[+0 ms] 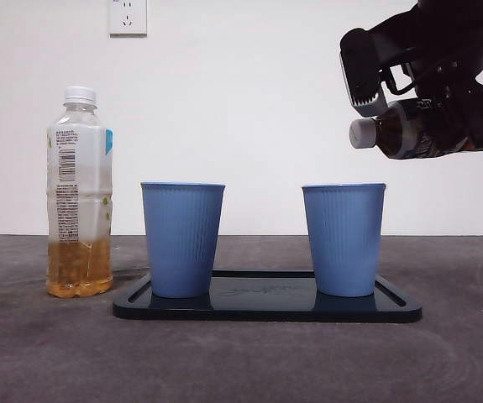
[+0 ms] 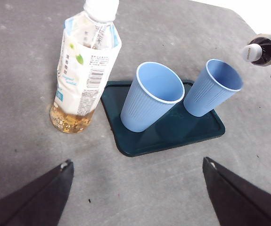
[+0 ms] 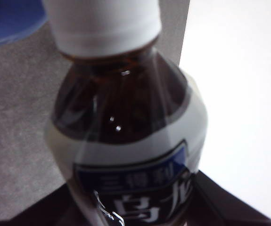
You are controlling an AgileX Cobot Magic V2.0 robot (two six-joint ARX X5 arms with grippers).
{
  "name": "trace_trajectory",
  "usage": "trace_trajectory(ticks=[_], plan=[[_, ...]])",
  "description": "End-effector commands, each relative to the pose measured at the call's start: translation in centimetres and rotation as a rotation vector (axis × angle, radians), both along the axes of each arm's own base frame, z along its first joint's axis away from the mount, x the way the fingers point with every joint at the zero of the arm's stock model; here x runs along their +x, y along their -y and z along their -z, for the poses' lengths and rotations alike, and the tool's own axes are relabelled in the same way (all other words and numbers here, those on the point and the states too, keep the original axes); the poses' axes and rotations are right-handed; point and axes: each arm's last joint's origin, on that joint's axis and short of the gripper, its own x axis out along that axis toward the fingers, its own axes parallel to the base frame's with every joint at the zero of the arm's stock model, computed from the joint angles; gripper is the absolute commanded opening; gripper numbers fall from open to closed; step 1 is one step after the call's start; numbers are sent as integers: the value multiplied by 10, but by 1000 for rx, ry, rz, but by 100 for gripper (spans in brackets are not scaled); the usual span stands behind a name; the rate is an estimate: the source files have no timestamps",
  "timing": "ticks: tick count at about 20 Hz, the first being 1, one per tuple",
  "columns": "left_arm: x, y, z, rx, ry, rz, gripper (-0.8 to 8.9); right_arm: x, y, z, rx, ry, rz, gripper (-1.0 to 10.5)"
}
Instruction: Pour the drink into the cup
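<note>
Labels carry print too small or blurred to read on the amber-drink bottle only: right gripper clamps dark-drink bottle, capped, tipped sideways above right cup on tray; left cup beside it; amber-drink bottle stands left of tray; left gripper spread, holding nothing.

Two ribbed blue paper cups, one at the left end and one at the right end, stand on a glossy black tray. The tea bottle holds amber liquid under a white cap and white label with a blue patch. The held bottle is dark brown, white-capped, with a white-and-blue label. The table is mottled grey.
</note>
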Motion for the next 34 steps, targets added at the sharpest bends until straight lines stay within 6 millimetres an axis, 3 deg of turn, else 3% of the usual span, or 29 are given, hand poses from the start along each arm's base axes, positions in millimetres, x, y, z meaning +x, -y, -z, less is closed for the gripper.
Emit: trace_trajectory(ticks=[1,10,14,22,30,34], plan=[[0,0,-7,12,34,10,438,3,-5,-14,16,68,9,134],[0,0,-7,12,34,10,438,3,-5,-15,59,87,38,134],[0,0,-7,12,34,10,438,2,-4,-21,159,129,75,134],[0,0,-6,12,33,10,438,-10,8,-53,590,235,150,134],[0,0,-6,12,32,9,438,-24,43,-77,1196,226,247,135],[0,0,-6,11,32,9,438,-24,61,-77,1342,205,283,135]])
